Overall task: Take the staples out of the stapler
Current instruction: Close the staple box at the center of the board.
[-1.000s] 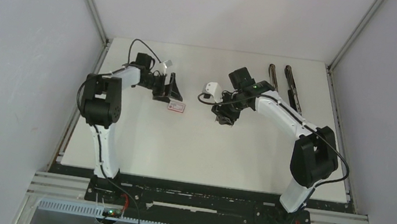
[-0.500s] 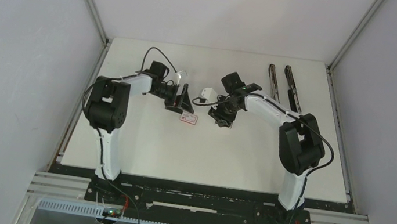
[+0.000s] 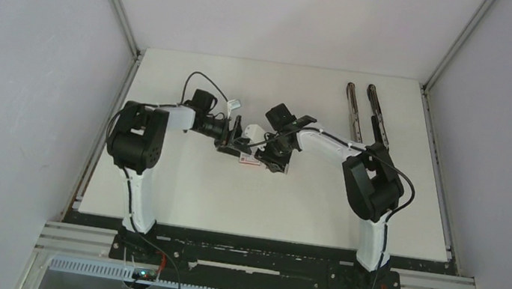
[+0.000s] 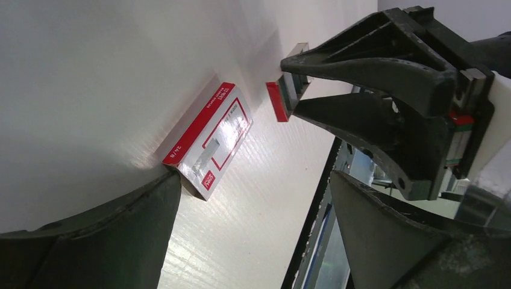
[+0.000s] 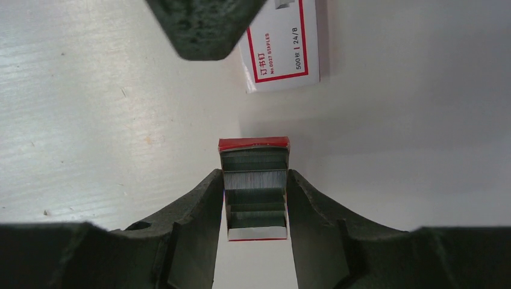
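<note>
The right gripper is clenched on a red-ended tray just beside the white-and-red box. The staples lie in that tray, partly hidden by its fingers. The left gripper is spread wide, one fingertip at the box, whose far end is cut off in the right wrist view.

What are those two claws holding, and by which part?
The right claw pinches a small red-ended tray of staples by its two long sides. The left claw is open, holding nothing.

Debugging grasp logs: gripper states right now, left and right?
Left gripper: open, holding nothing.
Right gripper: shut on the red-edged tray holding staples.
</note>
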{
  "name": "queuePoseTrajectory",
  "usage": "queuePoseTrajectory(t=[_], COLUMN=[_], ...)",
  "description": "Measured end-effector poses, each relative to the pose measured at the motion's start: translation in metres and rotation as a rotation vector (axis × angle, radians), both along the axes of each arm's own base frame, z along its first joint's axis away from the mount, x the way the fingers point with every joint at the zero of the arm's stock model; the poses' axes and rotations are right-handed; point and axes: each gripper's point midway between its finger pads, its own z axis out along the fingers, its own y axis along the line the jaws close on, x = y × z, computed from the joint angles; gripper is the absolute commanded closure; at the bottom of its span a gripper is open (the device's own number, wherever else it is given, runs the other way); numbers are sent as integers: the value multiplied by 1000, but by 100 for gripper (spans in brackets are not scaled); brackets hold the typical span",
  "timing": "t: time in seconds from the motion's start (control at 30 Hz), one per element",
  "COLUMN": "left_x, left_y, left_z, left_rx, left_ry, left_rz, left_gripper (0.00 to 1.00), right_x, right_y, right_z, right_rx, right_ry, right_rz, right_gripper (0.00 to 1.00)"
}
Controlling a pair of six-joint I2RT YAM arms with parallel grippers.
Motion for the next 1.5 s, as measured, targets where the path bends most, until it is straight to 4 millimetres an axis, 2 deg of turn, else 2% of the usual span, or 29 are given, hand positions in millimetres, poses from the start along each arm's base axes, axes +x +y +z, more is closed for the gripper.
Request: queuePoseTrajectory(t=[0.27,0.43,0.57,0.7,0.8,0.9,0.97,1.1,1.3,1.37,1.5], left_x=[-4,-2,0,3,4,7,9,9,6,7,8], left_y=[-3,-3,0,5,10,14,16,18,15,13,11], left_z=[0,0,-2,-7,-12,-18,-20,-26,-27,-27,-27], left_rx=[-38,-39,-32,-10,10,42,56,83,78,74,67], left_ry=[12,16,17,17,23,22,23,34,56,54,57], left_rz=[-1,13,31,55,75,97,108,132,142,143,147], left_gripper=[0,5,17,34,46,52,61,74,77,82,82], right_x=[4,14,22,26,26,25,23,21,20,20,23], right_y=[0,-1,0,5,6,8,10,10,12,14,18], right_z=[-12,-16,-12,-7,-6,-7,-8,-12,-16,-17,-14], right_rx=[-17,-21,-7,14,20,22,23,18,12,10,15], right_ry=[0,-10,-28,-41,-43,-42,-39,-31,-27,-26,-34], right_rz=[-11,-7,12,36,49,62,69,77,91,97,103], right_gripper=[58,58,58,58,58,58,58,58,58,58,58])
